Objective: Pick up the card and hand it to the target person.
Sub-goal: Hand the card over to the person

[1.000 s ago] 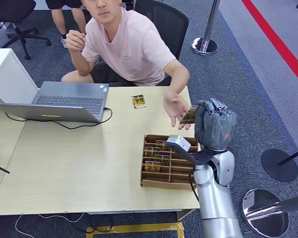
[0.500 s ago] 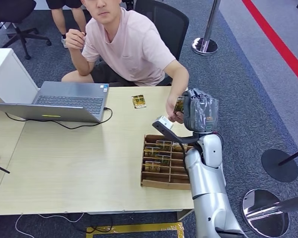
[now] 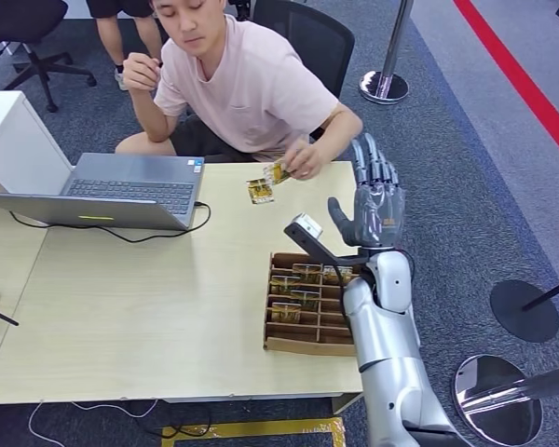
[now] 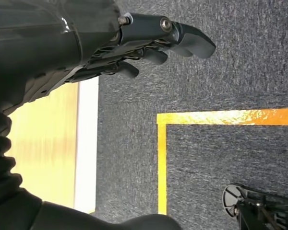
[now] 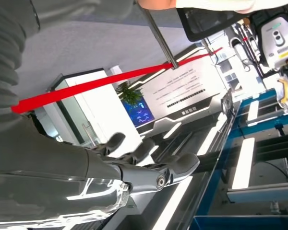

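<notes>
The person [image 3: 249, 84] in a pink shirt sits behind the table and holds a card [image 3: 278, 171] in one hand, low over the tabletop beside another card [image 3: 260, 191] that lies flat there. My right hand [image 3: 373, 203] is raised above the table's right end, fingers spread upward and holding nothing; its fingers [image 5: 150, 165] reach out straight in the right wrist view. A brown slotted card box [image 3: 312, 304] with several cards stands just below that hand. My left hand [image 4: 150, 43] hangs over the carpet with its fingers loosely extended and nothing in them.
An open grey laptop [image 3: 115, 191] with a black cable sits on the table's left half. A white box [image 3: 13, 140] stands at the far left. Stanchion bases [image 3: 498, 396] stand on the floor to the right, and an office chair [image 3: 312, 37] is behind the person.
My right hand held the card out, then let it go and opened its fingers upward. The person took the card and drew it back toward the card lying on the table.
</notes>
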